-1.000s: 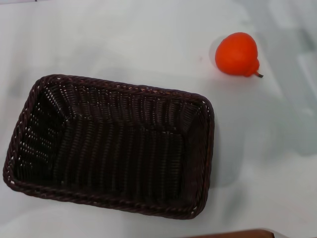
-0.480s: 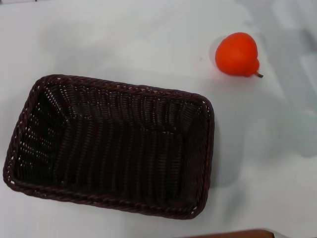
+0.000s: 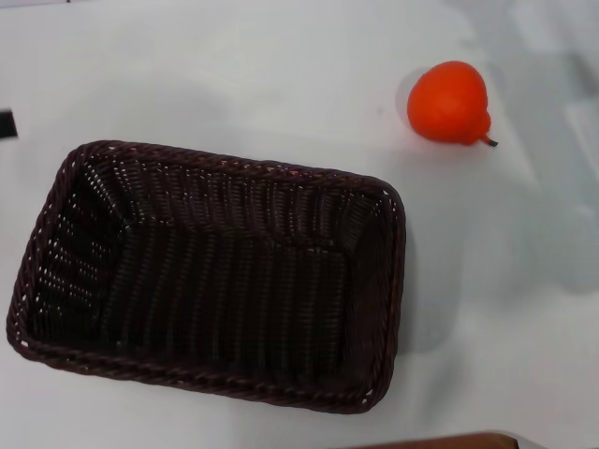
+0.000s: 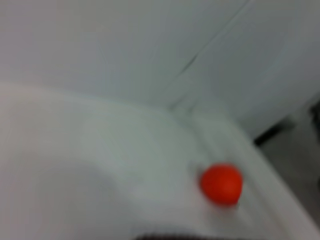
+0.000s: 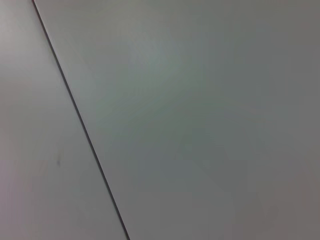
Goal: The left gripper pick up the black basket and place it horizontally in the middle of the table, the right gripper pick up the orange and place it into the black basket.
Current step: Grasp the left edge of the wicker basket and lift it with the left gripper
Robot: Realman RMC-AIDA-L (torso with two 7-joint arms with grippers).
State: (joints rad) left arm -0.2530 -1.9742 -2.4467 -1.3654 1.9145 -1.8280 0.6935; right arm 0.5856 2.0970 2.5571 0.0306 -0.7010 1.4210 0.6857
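Note:
The black basket [image 3: 234, 166] lies open side up on the white table [image 3: 234, 65], left of centre in the head view, its long side running left to right with a slight tilt. It is empty. The orange [image 3: 448, 101] sits on the table beyond the basket's far right corner, apart from it, stem to the right. It also shows in the left wrist view [image 4: 221, 184], with a dark sliver of the basket rim [image 4: 165, 236] at the picture's edge. A small black piece of the left gripper [image 3: 7, 123] shows at the left edge, apart from the basket. The right gripper is out of view.
A brown edge [image 3: 440, 441] shows at the near side of the head view. The right wrist view shows only a plain pale surface crossed by a thin dark line [image 5: 80, 120].
A black piece of the left gripper has come into view at the left edge of the head view. The basket and the orange have not moved.

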